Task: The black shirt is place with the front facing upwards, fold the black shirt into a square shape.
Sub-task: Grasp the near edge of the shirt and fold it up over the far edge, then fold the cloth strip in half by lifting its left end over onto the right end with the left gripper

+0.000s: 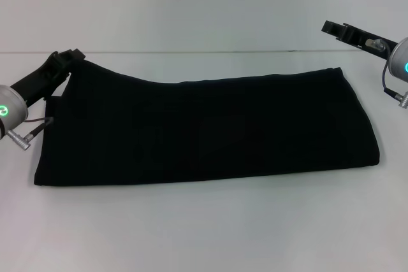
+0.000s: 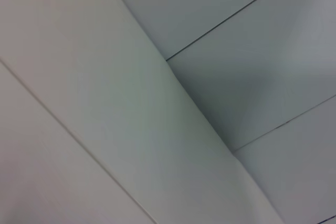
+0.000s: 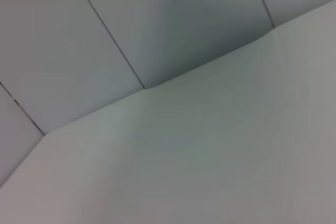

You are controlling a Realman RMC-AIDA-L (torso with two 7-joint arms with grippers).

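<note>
The black shirt (image 1: pixel 210 128) lies folded into a long band across the white table (image 1: pixel 204 227). Its lettering and neck label are hidden. My left gripper (image 1: pixel 69 57) is at the shirt's far left corner. That corner rises in a peak up to the gripper, which looks shut on the cloth. My right gripper (image 1: pixel 336 28) hangs above the table beyond the shirt's far right corner, apart from the cloth. Both wrist views show only pale panels, with no shirt in them.
A seam runs across the white table just behind the shirt, and the table goes on beyond it. Bare white table surface runs along the front and at both ends of the shirt.
</note>
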